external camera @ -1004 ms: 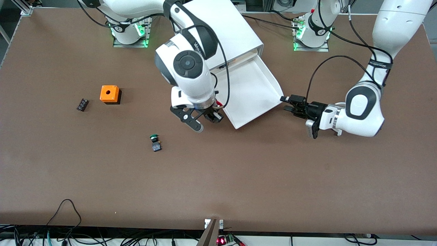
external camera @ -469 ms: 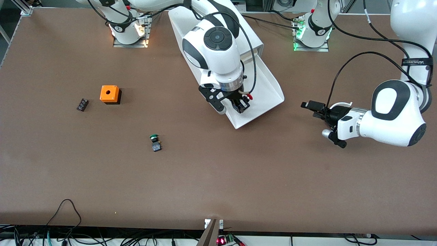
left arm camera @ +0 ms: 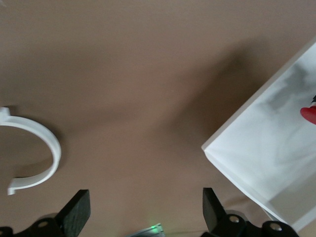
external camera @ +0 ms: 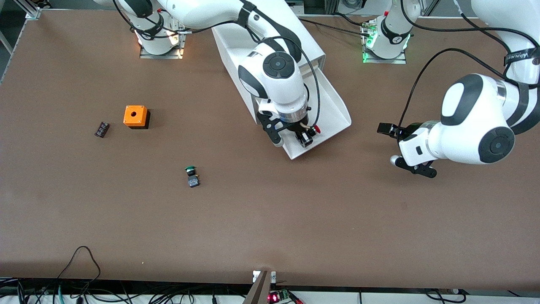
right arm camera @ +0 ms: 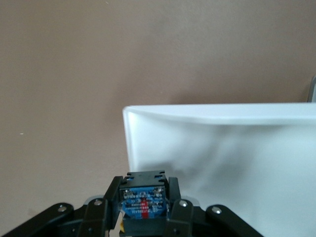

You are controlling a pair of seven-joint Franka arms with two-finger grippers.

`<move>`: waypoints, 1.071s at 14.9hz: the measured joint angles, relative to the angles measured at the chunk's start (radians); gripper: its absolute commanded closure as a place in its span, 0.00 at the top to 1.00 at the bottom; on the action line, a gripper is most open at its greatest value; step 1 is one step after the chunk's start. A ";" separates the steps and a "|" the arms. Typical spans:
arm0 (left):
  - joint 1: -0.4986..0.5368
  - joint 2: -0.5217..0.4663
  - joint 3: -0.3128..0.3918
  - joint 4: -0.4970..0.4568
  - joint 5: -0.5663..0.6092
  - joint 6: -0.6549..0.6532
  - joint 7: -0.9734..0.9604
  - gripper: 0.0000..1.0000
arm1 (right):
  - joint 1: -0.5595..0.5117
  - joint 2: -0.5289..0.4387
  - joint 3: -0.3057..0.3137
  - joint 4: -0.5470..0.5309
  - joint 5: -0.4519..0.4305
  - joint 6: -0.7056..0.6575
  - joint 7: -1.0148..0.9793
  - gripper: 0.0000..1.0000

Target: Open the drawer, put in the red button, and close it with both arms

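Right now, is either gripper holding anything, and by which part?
The right gripper holds the red button by its black-and-blue body, over the open drawer. The left gripper holds nothing.

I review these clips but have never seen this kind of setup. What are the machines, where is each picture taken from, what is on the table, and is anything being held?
Two white robot arms stand at a brown table. One picture looks down from a high camera facing them; the other two come from cameras on the arms' wrists. The right gripper is shut on the red button and hangs over the open drawer of a white cabinet; its wrist view shows the button's blue body. The left gripper is open, empty, over bare table beside the drawer. Toward the right arm's end lie a green button, an orange box and a small black part.
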 measured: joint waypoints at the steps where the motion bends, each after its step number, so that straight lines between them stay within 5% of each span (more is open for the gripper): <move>1: 0.000 -0.006 0.002 0.013 0.029 0.000 -0.003 1.00 | 0.008 0.009 0.000 0.000 0.000 0.003 0.012 0.00; 5: 0.018 -0.010 0.026 0.076 0.095 -0.004 -0.003 1.00 | 0.027 0.021 -0.001 0.000 0.000 0.010 0.084 0.00; 6: 0.023 -0.010 0.029 0.084 0.098 -0.004 -0.003 1.00 | 0.031 0.023 -0.003 0.000 0.000 0.011 0.100 0.08; 7: 0.026 -0.010 0.030 0.090 0.098 -0.004 -0.003 1.00 | 0.034 0.026 -0.007 0.000 0.000 0.012 0.109 0.37; 8: 0.029 -0.010 0.030 0.094 0.098 -0.004 -0.003 1.00 | 0.036 0.029 -0.009 0.000 -0.002 0.013 0.114 0.99; 16: 0.056 0.030 0.033 0.093 0.098 0.045 -0.045 1.00 | 0.035 0.030 -0.033 0.011 -0.023 0.018 0.116 1.00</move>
